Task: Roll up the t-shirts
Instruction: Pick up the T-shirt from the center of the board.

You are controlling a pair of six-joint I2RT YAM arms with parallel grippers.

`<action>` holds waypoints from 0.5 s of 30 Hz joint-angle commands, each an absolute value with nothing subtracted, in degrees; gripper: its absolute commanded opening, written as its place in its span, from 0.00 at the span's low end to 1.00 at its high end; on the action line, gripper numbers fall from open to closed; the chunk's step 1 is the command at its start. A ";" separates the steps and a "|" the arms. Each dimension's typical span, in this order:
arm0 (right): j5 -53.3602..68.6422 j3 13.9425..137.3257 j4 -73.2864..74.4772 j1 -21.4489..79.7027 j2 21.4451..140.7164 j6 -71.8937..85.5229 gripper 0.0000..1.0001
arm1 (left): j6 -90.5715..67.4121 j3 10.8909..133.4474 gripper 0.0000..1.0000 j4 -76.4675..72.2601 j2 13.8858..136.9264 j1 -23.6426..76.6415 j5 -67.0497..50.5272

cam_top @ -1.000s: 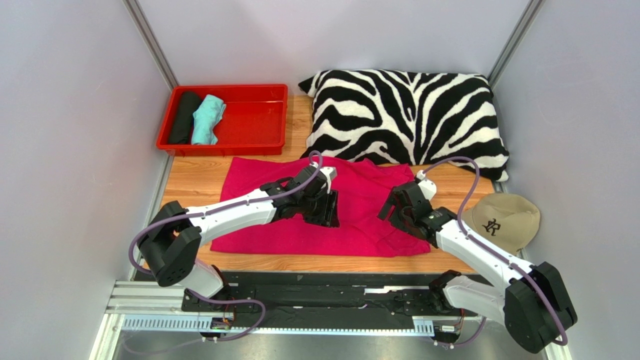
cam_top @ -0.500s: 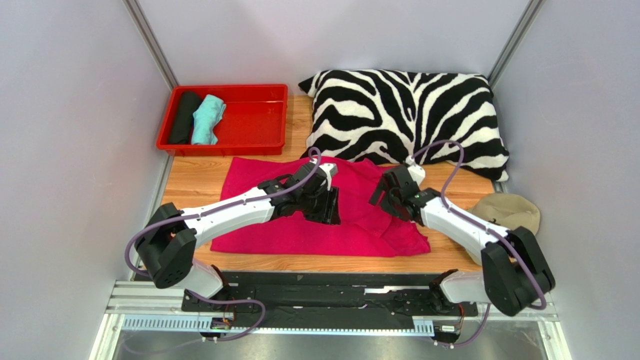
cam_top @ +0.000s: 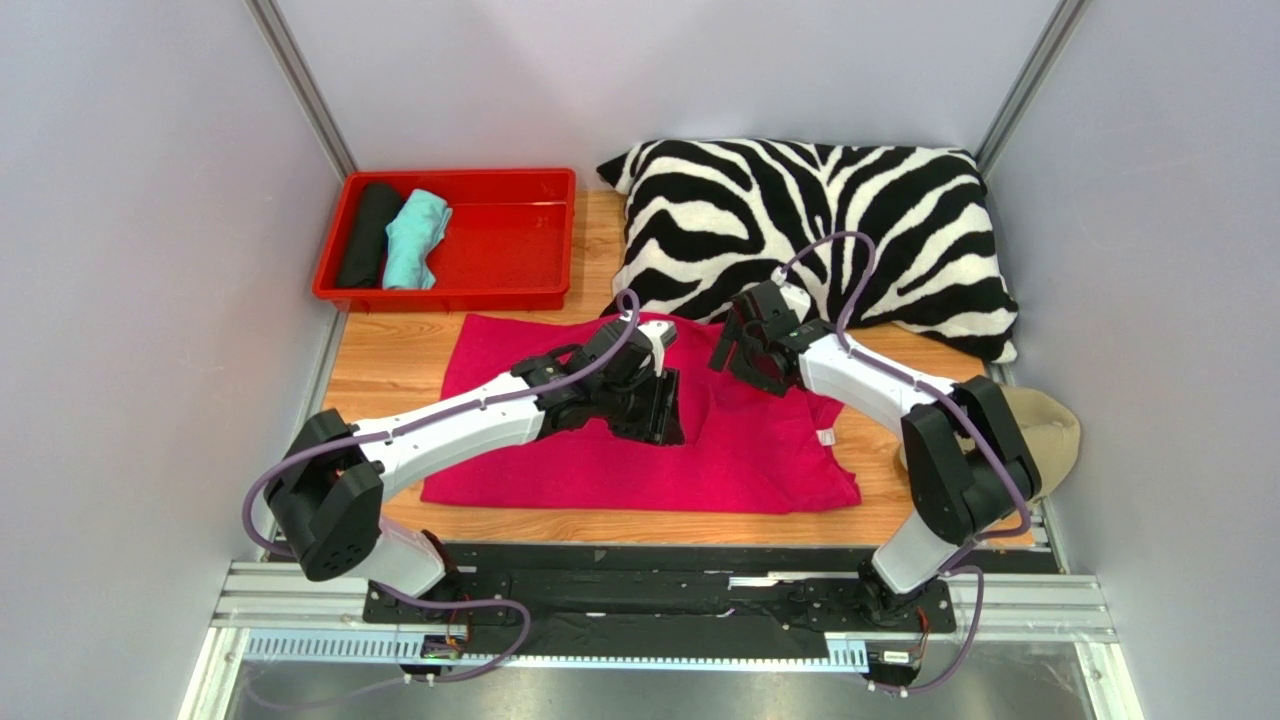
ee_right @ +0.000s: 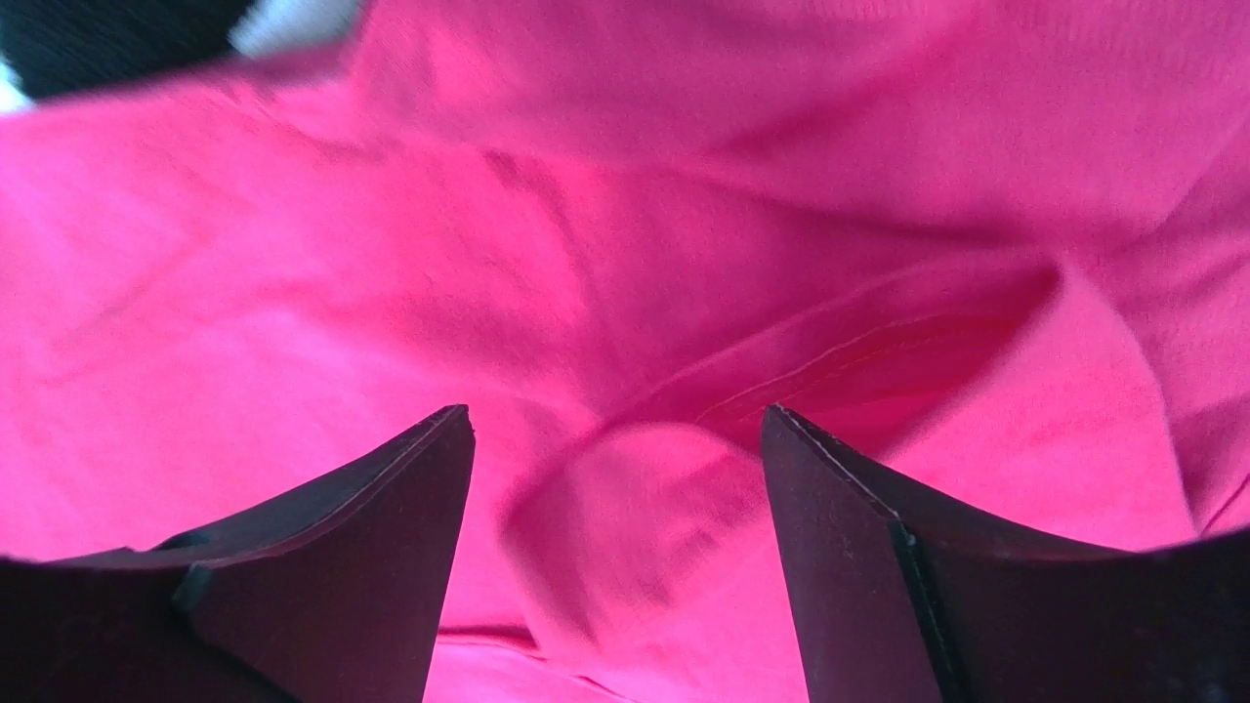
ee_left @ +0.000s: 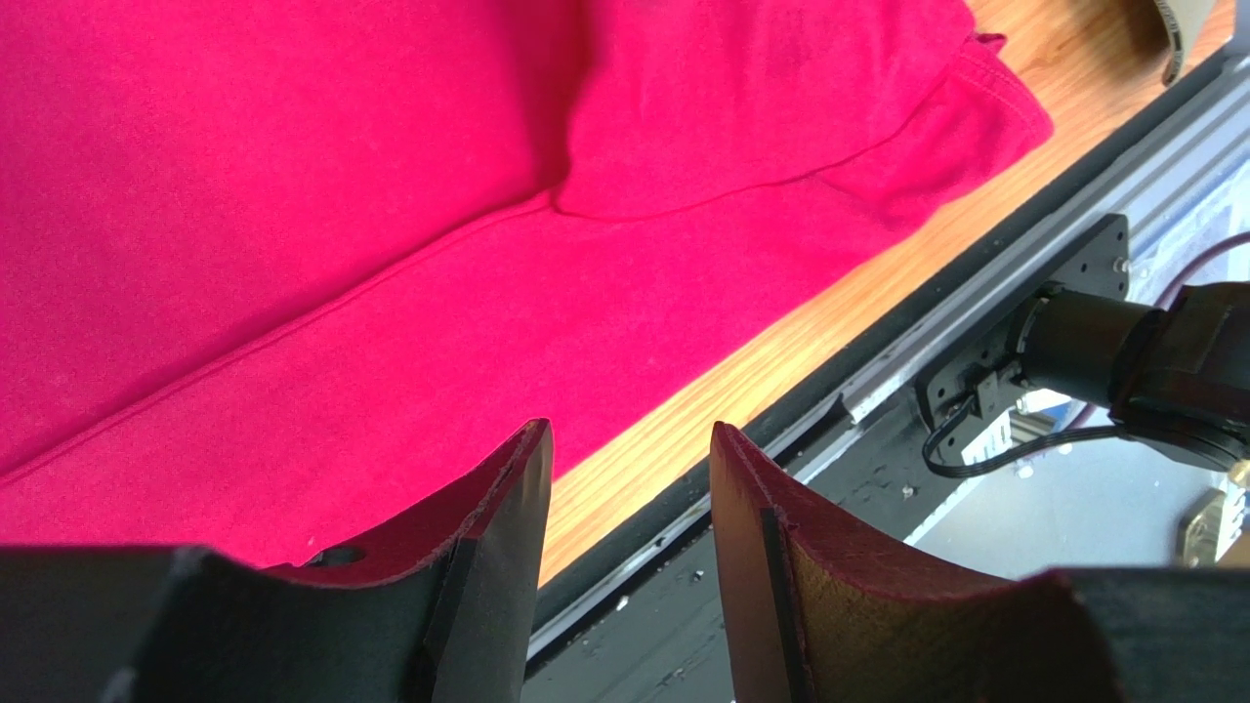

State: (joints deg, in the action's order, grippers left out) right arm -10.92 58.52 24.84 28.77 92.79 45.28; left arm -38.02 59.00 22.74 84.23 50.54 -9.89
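Wooden tabletop (cam_top: 394, 368) with pink t-shirt (cam_top: 751, 450) flat, left pincer (ee_left: 624, 440) spread over mid-cloth, right pincer (ee_right: 616, 418) spread near far edge

Bright, even light; faint shadows.
Top view sharp; right wrist view soft and blurred, its pink t-shirt (ee_right: 616, 264) oversaturated.

My top view: high, behind rig, looking down on whole table (cam_top: 391, 378). Left wrist cam: close above pink t-shirt (ee_left: 294, 220), facing near table edge. Right wrist: closer, shirt fills frame. I see shirt in all three.
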 commanded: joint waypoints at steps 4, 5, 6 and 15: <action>-11.60 62.93 28.21 25.14 88.26 41.13 0.76 | -36.21 61.79 0.52 21.54 85.07 51.59 -10.55; -11.78 62.84 28.47 24.61 87.46 40.87 0.76 | -36.12 61.87 0.52 21.36 85.34 51.59 -10.81; -11.78 62.32 28.82 23.57 86.49 40.61 0.76 | -36.12 62.14 0.52 21.10 86.04 51.59 -10.72; -9.94 60.21 27.87 14.96 84.54 36.39 0.47 | -36.91 65.13 0.52 25.75 84.82 44.85 -4.04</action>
State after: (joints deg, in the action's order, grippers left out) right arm -10.85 60.58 28.56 18.55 84.07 39.51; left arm -36.88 62.78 24.49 86.61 49.67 -6.35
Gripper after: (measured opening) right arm 0.538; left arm 0.523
